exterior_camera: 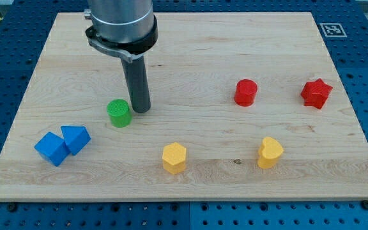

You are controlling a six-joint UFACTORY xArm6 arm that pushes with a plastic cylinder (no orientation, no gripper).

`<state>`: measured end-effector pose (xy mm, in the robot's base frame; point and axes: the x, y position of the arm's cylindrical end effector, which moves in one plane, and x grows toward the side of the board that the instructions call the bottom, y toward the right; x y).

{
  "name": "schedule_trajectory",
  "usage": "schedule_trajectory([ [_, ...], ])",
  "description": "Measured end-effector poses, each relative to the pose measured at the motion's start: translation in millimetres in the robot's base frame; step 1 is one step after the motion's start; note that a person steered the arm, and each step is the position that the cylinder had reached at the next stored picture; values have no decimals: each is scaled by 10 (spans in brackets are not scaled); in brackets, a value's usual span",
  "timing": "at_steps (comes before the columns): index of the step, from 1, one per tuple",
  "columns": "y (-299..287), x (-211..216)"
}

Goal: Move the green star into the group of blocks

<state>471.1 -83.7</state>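
Observation:
My tip (140, 110) rests on the wooden board (197, 51), just right of a green round block (118, 113) and almost touching it. No green star shape can be made out; this round block is the only green one in view. Two blue blocks sit touching at the view's lower left: a blue cube (50, 149) and a blue angular block (76, 138). They lie left of and below the green block, a short gap away.
A yellow hexagonal block (174, 157) and a yellow heart-like block (270, 152) sit near the bottom. A red round block (246, 92) and a red star (316, 93) sit at the right. A printed marker (332, 29) is at the board's top right corner.

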Motion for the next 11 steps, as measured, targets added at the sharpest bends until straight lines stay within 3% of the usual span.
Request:
schedule_trajectory([
  [3, -889, 35],
  [9, -1409, 69],
  [11, -1365, -883],
])
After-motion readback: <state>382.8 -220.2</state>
